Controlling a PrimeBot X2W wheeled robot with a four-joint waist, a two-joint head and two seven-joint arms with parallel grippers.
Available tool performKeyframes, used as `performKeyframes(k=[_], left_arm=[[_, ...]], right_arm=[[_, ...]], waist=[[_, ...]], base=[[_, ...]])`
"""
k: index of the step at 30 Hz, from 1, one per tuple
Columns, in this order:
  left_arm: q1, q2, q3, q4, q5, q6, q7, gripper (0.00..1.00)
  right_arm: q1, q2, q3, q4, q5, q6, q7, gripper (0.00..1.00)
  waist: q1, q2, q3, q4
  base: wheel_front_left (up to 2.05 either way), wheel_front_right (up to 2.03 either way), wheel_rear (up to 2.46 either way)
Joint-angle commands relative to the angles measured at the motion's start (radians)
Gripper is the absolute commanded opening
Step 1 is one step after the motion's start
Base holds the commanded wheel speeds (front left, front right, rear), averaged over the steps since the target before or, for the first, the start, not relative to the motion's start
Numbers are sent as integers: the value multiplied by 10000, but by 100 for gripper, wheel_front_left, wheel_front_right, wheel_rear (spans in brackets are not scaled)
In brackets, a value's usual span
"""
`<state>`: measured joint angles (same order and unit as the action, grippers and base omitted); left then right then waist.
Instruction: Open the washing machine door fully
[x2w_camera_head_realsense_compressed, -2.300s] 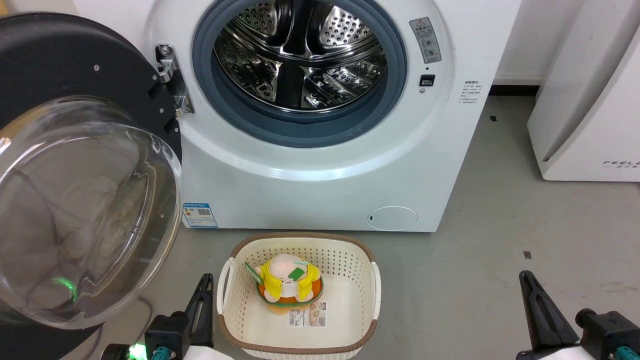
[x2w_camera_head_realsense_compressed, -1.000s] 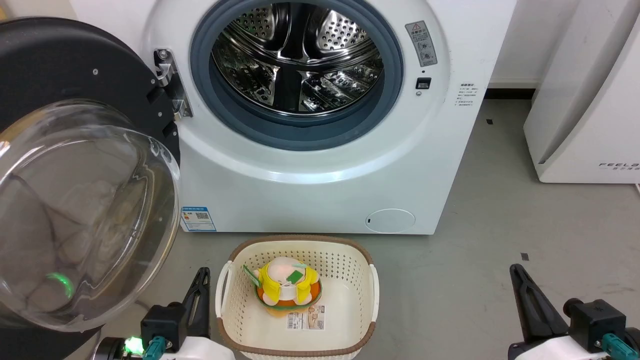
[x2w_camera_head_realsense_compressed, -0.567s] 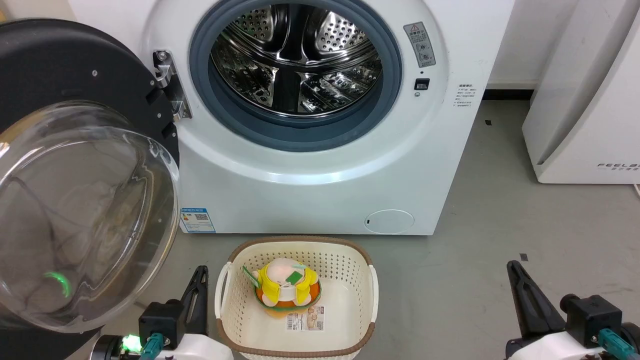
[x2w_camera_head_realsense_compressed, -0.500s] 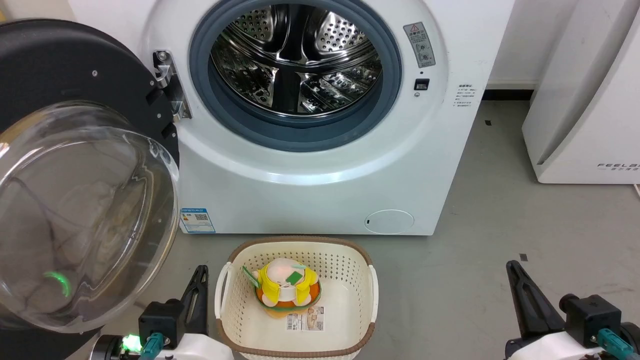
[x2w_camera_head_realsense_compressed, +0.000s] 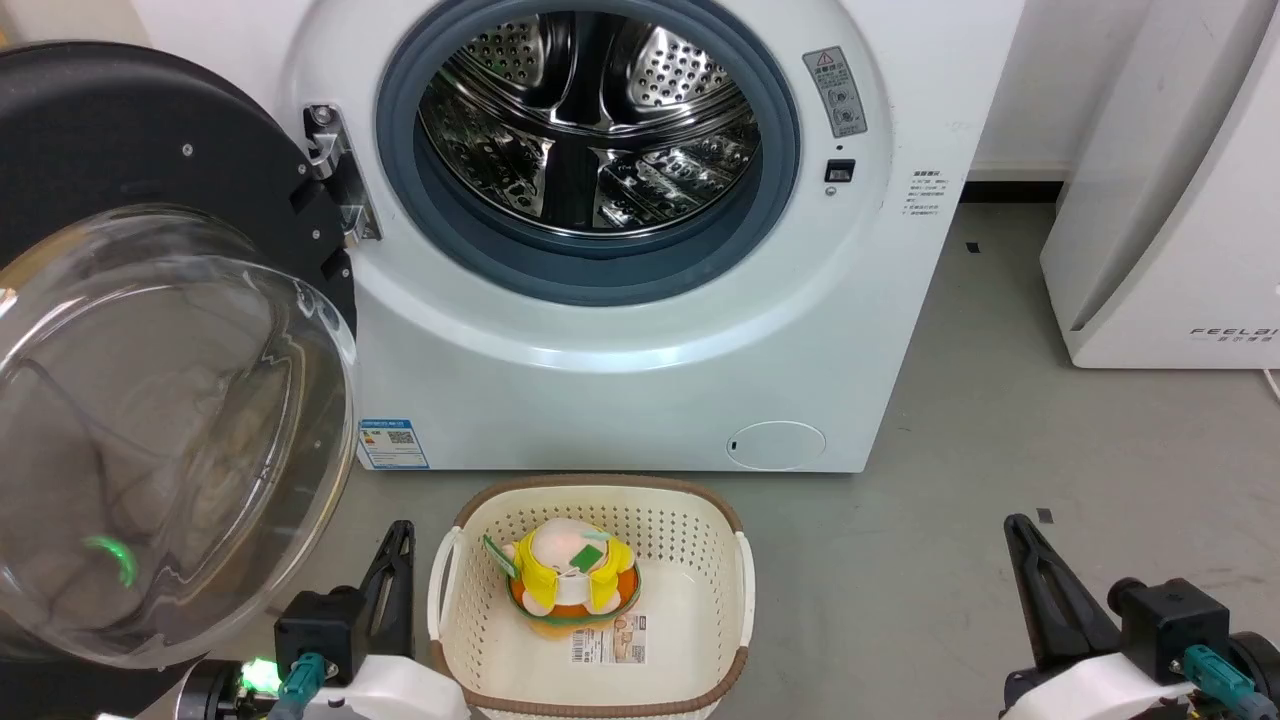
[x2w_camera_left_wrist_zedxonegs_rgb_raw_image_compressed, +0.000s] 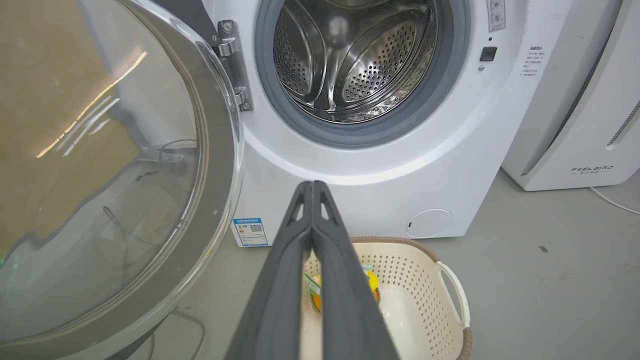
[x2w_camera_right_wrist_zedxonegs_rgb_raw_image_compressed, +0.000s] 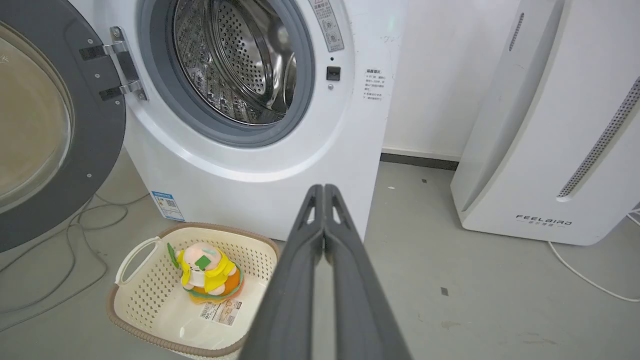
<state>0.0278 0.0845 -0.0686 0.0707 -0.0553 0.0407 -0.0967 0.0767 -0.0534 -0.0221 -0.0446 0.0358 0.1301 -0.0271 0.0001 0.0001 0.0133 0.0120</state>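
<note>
big round black glass-bowled washing machine door (x2w_camera_head_realsense_compressed: 120, 130) hung wide open; it looked heavy, stiff-hinged and slippery on the glass, best pushed at its matte rim. left hand (x2w_camera_head_realsense_compressed: 402, 535) and right hand (x2w_camera_head_realsense_compressed: 1015, 530) were pinched closed, empty.

The floor (x2w_camera_head_realsense_compressed: 1000, 420) is grey and smooth, with a few small dark marks. Behind it a white wall (x2w_camera_right_wrist_zedxonegs_rgb_raw_image_compressed: 430, 75) ends in a dark skirting strip (x2w_camera_right_wrist_zedxonegs_rgb_raw_image_compressed: 420, 157). A white FEELBIRD appliance (x2w_camera_right_wrist_zedxonegs_rgb_raw_image_compressed: 550, 150) stands at the right, and a white cable (x2w_camera_right_wrist_zedxonegs_rgb_raw_image_compressed: 585, 280) lies on the floor beside it.
</note>
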Motion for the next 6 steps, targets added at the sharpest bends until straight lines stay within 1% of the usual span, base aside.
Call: performKeyframes(k=[1, 6], left_arm=[[-139, -23, 74, -95, 73, -49, 55, 0], [-154, -56, 138, -159, 123, -86, 150, 0]], right_arm=[[-172, 20, 30, 47, -21, 4, 44, 0], [-234, 21, 50, 88, -56, 4, 68, 0]], waist=[[0, -1, -5, -4], [0, -1, -18, -16]], base=[[0, 0, 0], [0, 0, 0]])
